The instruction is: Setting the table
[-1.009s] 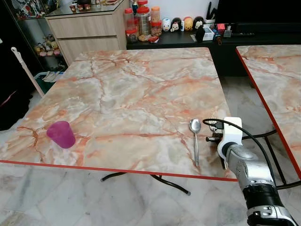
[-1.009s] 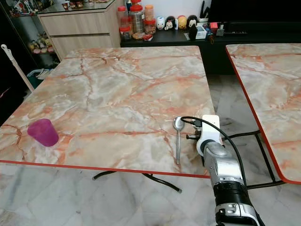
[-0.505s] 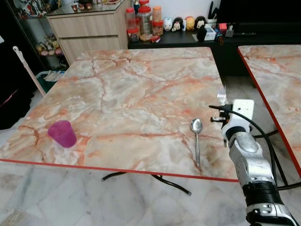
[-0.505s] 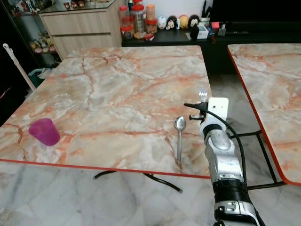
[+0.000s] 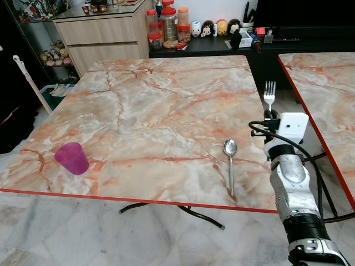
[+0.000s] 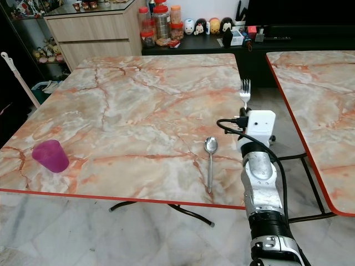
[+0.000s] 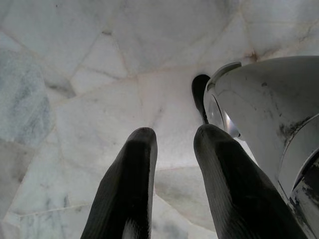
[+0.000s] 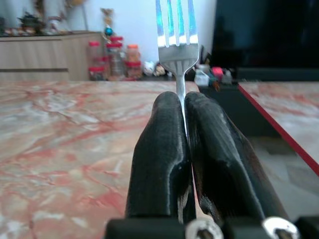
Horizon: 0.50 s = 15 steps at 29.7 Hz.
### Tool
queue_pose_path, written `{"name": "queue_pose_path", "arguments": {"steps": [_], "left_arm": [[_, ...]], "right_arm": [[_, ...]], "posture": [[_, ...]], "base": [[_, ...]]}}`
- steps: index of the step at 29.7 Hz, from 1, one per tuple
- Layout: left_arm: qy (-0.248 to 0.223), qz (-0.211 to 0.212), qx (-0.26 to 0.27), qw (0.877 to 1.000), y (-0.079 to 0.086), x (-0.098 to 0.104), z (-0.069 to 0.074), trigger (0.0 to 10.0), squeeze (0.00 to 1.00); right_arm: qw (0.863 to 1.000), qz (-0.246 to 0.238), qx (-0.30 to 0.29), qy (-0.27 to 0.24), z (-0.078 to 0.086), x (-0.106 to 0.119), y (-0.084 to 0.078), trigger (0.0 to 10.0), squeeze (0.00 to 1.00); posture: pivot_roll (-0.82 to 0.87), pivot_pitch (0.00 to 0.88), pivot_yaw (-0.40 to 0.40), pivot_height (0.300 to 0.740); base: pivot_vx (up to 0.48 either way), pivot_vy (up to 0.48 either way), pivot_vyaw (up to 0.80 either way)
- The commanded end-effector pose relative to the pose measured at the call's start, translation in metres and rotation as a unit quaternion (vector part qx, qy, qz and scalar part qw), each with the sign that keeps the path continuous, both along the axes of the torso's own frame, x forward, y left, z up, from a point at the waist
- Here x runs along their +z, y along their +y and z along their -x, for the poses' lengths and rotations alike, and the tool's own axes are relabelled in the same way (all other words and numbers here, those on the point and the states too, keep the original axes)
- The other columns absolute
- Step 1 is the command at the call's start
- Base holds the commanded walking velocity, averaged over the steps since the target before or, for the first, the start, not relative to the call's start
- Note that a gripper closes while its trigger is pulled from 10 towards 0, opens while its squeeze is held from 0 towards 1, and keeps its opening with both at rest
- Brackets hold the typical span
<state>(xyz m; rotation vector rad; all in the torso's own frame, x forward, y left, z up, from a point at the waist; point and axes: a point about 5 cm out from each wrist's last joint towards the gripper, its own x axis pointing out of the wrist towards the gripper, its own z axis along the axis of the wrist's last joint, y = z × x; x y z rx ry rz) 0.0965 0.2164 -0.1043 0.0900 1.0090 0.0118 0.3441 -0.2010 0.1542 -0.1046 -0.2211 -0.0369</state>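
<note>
The right gripper (image 8: 180, 107) has its two black fingers (image 8: 159, 149) pressed together around the handle of a silver fork (image 8: 177, 45). The fork stands upright, tines pointing up, rising above the fingertips. Seen from the head, the fork (image 5: 269, 94) is held in the air at the table's right edge, just past the far end of the spoon and to its right. Below it sit the white wrist block and the silver right arm, with a black cable looping beside them.

A silver spoon (image 5: 230, 163) lies flat on the marble-patterned table (image 5: 155, 111), near the front right corner, bowl away from the robot and handle toward the front edge. A purple cup (image 5: 72, 158) stands upright near the front left corner, well apart from the spoon.

The left gripper (image 7: 172, 144) hangs over a pale tiled floor (image 7: 75, 74), its fingers a narrow gap apart and holding nothing.

Beyond the table stand a wooden cabinet (image 5: 102, 36) and a dark low shelf (image 5: 222, 47) with red-lidded jars and small figurines. A second, matching table (image 5: 324, 94) stands to the right.
</note>
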Motion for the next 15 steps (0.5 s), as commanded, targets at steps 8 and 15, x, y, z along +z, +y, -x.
{"name": "queue_pose_path", "arguments": {"steps": [8,15], "left_arm": [[0.000,-0.008,0.002,1.000,0.0025,-0.0003,0.0048,10.0,0.00],[0.001,-0.009,0.000,1.000,0.0023,-0.0006,0.0064,10.0,0.00]], "right_arm": [[0.999,0.002,0.022,-0.037,-0.0025,0.0120,0.0089,10.0,0.00],[0.999,0.007,0.016,-0.027,0.0014,0.0022,0.0047,10.0,0.00]], "posture": [[-0.12,0.000,0.079,0.736],[-0.12,0.000,0.081,0.736]], "base": [[0.000,-0.151,0.00],[0.000,-0.246,0.00]]}}
